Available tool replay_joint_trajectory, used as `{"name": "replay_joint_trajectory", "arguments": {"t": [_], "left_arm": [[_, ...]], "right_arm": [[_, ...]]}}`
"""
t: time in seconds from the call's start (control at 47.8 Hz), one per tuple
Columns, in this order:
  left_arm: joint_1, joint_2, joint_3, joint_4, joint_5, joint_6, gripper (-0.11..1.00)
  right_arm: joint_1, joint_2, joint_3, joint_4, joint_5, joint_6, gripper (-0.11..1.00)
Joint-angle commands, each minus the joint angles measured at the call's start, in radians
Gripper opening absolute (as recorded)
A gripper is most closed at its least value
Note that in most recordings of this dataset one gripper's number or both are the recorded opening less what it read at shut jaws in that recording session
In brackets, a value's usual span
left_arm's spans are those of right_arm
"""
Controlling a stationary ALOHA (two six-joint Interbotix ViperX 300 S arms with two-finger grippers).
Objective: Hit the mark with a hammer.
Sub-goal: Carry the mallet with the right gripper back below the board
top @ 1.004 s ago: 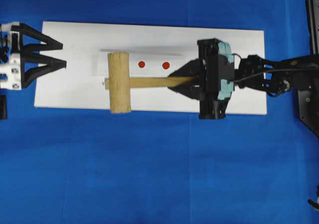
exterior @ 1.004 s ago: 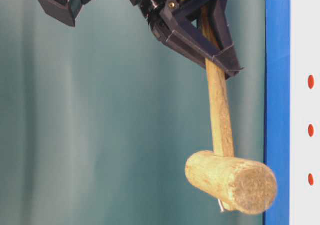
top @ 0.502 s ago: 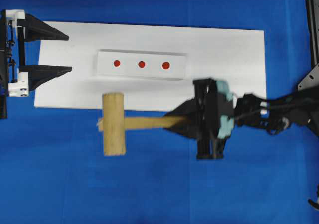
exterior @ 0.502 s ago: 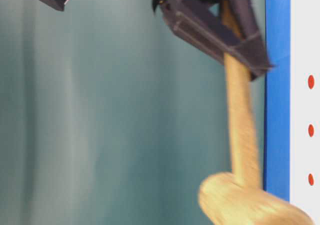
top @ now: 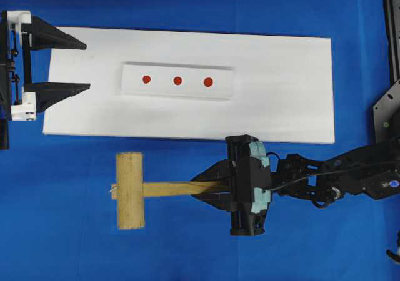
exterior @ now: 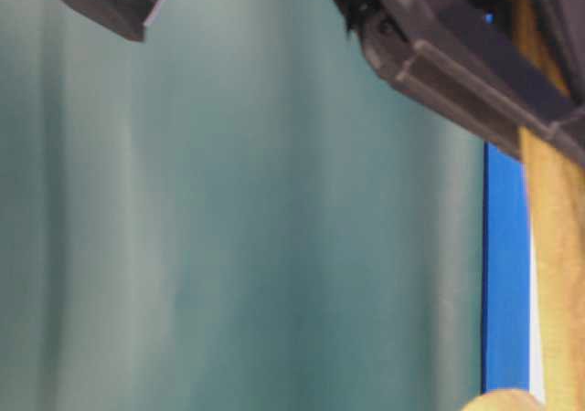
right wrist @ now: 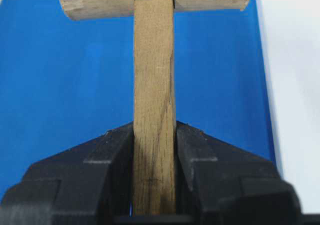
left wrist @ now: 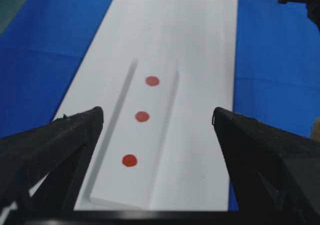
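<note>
Right end effector (top: 209,187) clamps hammer (top: 134,190) handle, head off board over blue desk (top: 187,250); marks (top: 177,80) lie beyond (left end effector (top: 81,65) wide, idle).

My right gripper (right wrist: 154,135) is hiding the butt of the hammer (right wrist: 154,75) handle, while the frame's top is cropping its head; at table level, the blurred hammer (exterior: 553,247) is running off the bottom edge.
</note>
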Motion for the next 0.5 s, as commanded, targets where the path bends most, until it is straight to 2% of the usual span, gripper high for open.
{"name": "replay_joint_trajectory", "arguments": {"t": [0.0,0.188,0.481], "left_arm": [[0.002,0.002,-0.015,-0.002,-0.009,0.002,0.89],[0.002,0.002,-0.014,-0.003,-0.009,-0.002,0.89],[0.002,0.002,-0.008,-0.002,-0.009,-0.002,0.88]], "right_arm": [[0.002,-0.005,-0.029,0.015,-0.023,0.002,0.07],[0.006,0.055,-0.037,0.041,-0.034,0.003,0.07],[0.011,0.175,-0.066,0.043,-0.031,0.044,0.07]]}}
